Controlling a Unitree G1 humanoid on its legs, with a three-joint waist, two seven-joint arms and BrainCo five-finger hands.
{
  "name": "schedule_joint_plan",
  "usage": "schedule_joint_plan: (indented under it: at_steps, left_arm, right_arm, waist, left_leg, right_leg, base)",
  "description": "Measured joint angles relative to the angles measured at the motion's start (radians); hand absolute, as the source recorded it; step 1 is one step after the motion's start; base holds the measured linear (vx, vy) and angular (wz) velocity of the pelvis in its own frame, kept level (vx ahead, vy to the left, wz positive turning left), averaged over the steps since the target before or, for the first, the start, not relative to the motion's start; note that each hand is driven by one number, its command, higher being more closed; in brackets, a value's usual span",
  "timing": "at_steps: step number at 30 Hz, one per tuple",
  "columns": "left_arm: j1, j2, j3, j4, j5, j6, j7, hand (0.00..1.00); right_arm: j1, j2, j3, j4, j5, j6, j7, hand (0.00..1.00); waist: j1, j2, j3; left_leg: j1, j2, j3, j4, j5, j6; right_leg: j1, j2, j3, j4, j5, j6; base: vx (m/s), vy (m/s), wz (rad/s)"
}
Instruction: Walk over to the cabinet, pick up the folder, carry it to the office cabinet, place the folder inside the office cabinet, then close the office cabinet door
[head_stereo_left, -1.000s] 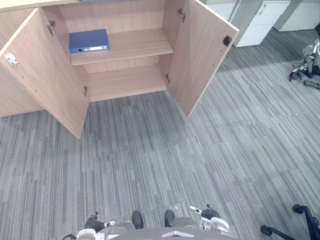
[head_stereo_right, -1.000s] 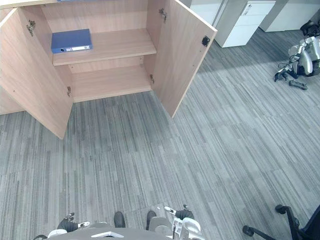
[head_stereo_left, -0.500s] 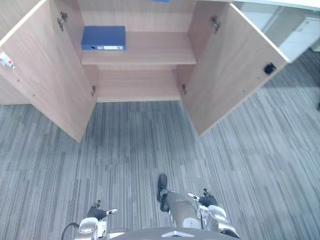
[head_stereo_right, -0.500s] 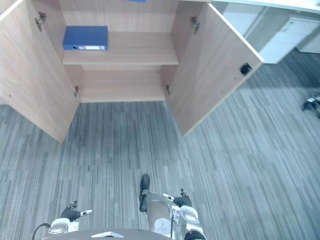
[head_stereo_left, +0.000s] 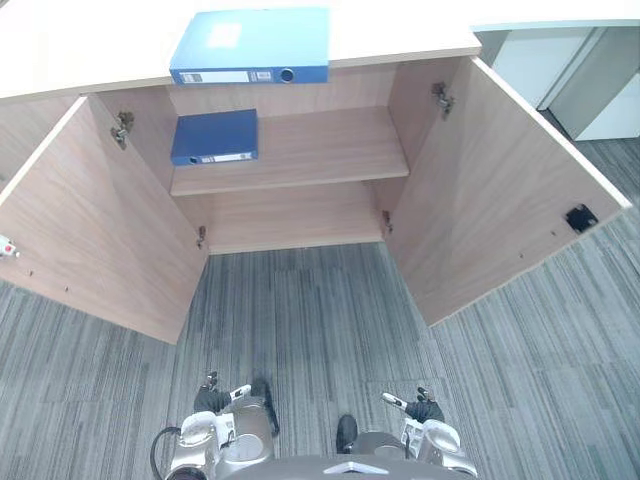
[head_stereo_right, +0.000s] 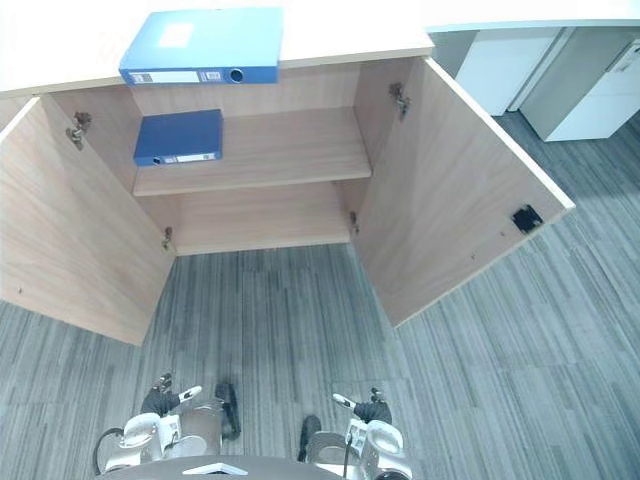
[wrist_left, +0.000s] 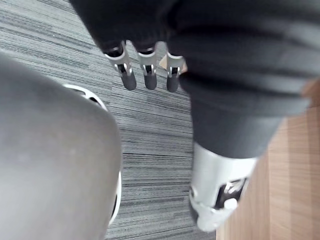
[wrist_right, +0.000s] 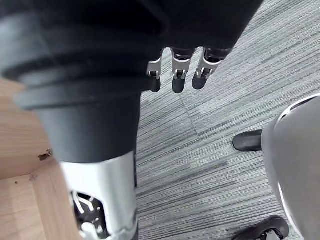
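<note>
Light blue folder (head_stereo_left: 250, 45) flat on top of the cabinet (head_stereo_left: 400, 30), left of its centre, spine at the front edge. Darker blue folder (head_stereo_left: 214, 137) flat at the left end of the cabinet's upper shelf (head_stereo_left: 320, 150), both doors (head_stereo_left: 510, 190) swung wide open. Left hand (head_stereo_left: 213, 400) and right hand (head_stereo_left: 424, 410) low over the grey carpet (head_stereo_left: 320, 320), well apart from the cabinet, fingers (wrist_left: 149, 80) straight and relaxed, empty.
</note>
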Motion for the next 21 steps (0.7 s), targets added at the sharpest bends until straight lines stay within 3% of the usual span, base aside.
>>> schedule_joint_plan:
  at_steps: [1, 3, 5, 7, 8, 10, 12, 15, 16, 17, 18, 19, 20, 21]
  left_arm:
    - [-0.002, -0.001, 0.004, 0.012, 0.0, 0.0, -0.001, 0.0]
    - [-0.001, 0.03, 0.004, 0.024, 0.0, 0.001, -0.002, 0.0]
    - [-0.002, 0.04, 0.003, 0.036, -0.001, 0.004, -0.002, 0.0]
    - [0.0, 0.035, 0.002, 0.052, -0.005, 0.007, -0.002, 0.0]
    - [0.003, 0.041, -0.009, 0.059, -0.018, 0.01, -0.002, 0.0]
    - [0.005, 0.048, -0.026, 0.067, -0.02, 0.014, -0.002, 0.0]
    - [0.01, 0.047, -0.027, 0.067, -0.02, 0.016, -0.002, 0.0]
    - [0.006, 0.041, -0.025, 0.067, -0.019, 0.018, -0.001, 0.0]
    - [0.005, 0.033, -0.026, 0.068, -0.019, 0.02, -0.001, 0.0]
    - [0.007, 0.027, -0.032, 0.073, -0.019, 0.02, -0.001, 0.0]
    - [0.016, 0.03, -0.034, 0.075, -0.018, 0.02, -0.002, 0.0]
    - [0.02, 0.039, -0.032, 0.074, -0.018, 0.02, -0.003, 0.0]
    - [0.011, 0.03, -0.012, 0.087, -0.018, 0.021, 0.0, 0.0]
    - [0.011, 0.009, -0.005, 0.095, -0.018, 0.02, -0.001, 0.0]
  right_arm:
    - [0.003, 0.008, 0.0, 0.0, 0.0, 0.0, 0.0, 0.0]
    - [0.011, 0.042, 0.0, 0.005, -0.001, -0.001, 0.002, 0.0]
    - [0.009, 0.051, -0.004, 0.024, -0.002, -0.001, 0.002, 0.0]
    - [0.005, 0.047, -0.003, 0.022, -0.004, -0.002, 0.004, 0.0]
    - [0.004, 0.037, -0.003, 0.017, -0.008, -0.003, 0.005, 0.0]
    - [-0.003, 0.032, 0.001, 0.019, -0.009, -0.002, 0.006, 0.0]
    - [-0.004, 0.027, 0.013, 0.018, -0.01, -0.003, 0.006, 0.0]
    - [-0.019, 0.017, 0.015, 0.014, -0.011, -0.004, 0.007, 0.0]
    - [-0.023, 0.006, 0.016, 0.008, -0.011, -0.003, 0.007, 0.0]
    - [-0.022, 0.003, 0.015, 0.001, -0.011, -0.003, 0.007, 0.0]
    - [-0.016, 0.004, 0.015, 0.001, -0.011, -0.002, 0.006, 0.0]
    - [0.009, 0.011, 0.009, 0.003, -0.006, -0.002, 0.006, 0.0]
    - [0.008, 0.007, -0.003, -0.004, -0.002, -0.007, 0.008, 0.0]
    - [0.001, -0.004, -0.002, -0.004, -0.012, -0.005, 0.007, 0.0]
  waist:
    - [0.006, -0.001, -0.015]
    - [0.007, -0.065, -0.048]
    - [0.009, -0.083, -0.06]
    - [0.014, -0.067, -0.061]
    - [0.007, -0.055, -0.054]
    - [-0.006, -0.061, -0.056]
    - [-0.013, -0.059, -0.056]
    - [-0.027, -0.044, -0.049]
    - [-0.034, -0.026, -0.041]
    - [-0.048, -0.018, -0.036]
    - [-0.053, -0.025, -0.04]
    - [-0.054, -0.053, -0.047]
    - [-0.054, -0.037, -0.044]
    - [-0.049, -0.006, -0.052]
  left_leg:
    - [0.013, -0.014, 0.001, -0.009, 0.055, 0.016]
    - [0.032, -0.055, 0.05, 0.005, 0.011, 0.032]
    - [0.066, -0.085, 0.066, 0.026, -0.053, 0.047]
    - [0.125, -0.094, 0.093, 0.012, -0.087, 0.056]
    - [0.174, -0.112, 0.101, -0.013, -0.097, 0.07]
    - [0.232, -0.132, 0.093, -0.035, -0.118, 0.085]
    - [0.286, -0.138, 0.078, -0.072, -0.123, 0.085]
    - [0.354, -0.114, 0.07, -0.127, -0.122, 0.078]
    - [0.374, -0.09, 0.064, -0.142, -0.121, 0.073]
    - [0.394, -0.078, 0.048, -0.159, -0.118, 0.064]
    - [0.404, -0.08, 0.044, -0.169, -0.112, 0.046]
    - [0.437, -0.097, 0.028, -0.186, -0.124, 0.002]
    - [0.47, -0.081, 0.019, -0.185, -0.151, -0.037]
    - [0.475, -0.052, 0.022, -0.171, -0.145, -0.047]
  right_leg:
    - [0.007, -0.012, 0.023, 0.005, -0.01, 0.016]
    - [0.009, -0.069, 0.052, 0.016, -0.035, 0.051]
    - [0.005, -0.103, 0.072, 0.082, -0.052, 0.073]
    - [-0.072, -0.118, 0.094, 0.305, -0.063, 0.088]
    - [-0.154, -0.138, 0.105, 0.506, -0.055, 0.093]
    - [-0.235, -0.157, 0.092, 0.713, -0.092, 0.091]
    - [-0.289, -0.151, 0.047, 0.766, -0.145, 0.063]
    - [-0.376, -0.102, -0.022, 0.624, -0.178, 0.03]
    - [-0.405, -0.07, -0.037, 0.52, -0.158, 0.011]
    - [-0.418, -0.045, -0.033, 0.388, -0.094, 0.004]
    - [-0.414, -0.039, -0.029, 0.31, -0.037, 0.004]
    - [-0.403, -0.052, -0.007, 0.2, 0.108, -0.023]
    - [-0.408, -0.046, -0.015, 0.259, 0.152, -0.037]
    - [-0.408, -0.033, -0.024, 0.295, 0.115, -0.042]
  base:
    - [0.3, 0.263, -0.47]
    - [0.29, 0.209, -0.4]
    - [0.37, 0.273, -0.34]
    - [0.3, 0.274, -0.32]
    - [0.21, 0.176, -0.06]
    - [0.32, 0.16, 0.19]
    - [0.31, 0.052, 0.31]
    - [0.34, -0.054, 0.2]
    - [0.35, -0.117, 0.26]
    - [0.36, -0.123, 0.34]
    - [0.42, -0.154, 0.46]
    - [0.46, -0.214, 0.37]
    - [0.45, -0.217, 0.28]
    - [0.48, -0.296, 0.2]
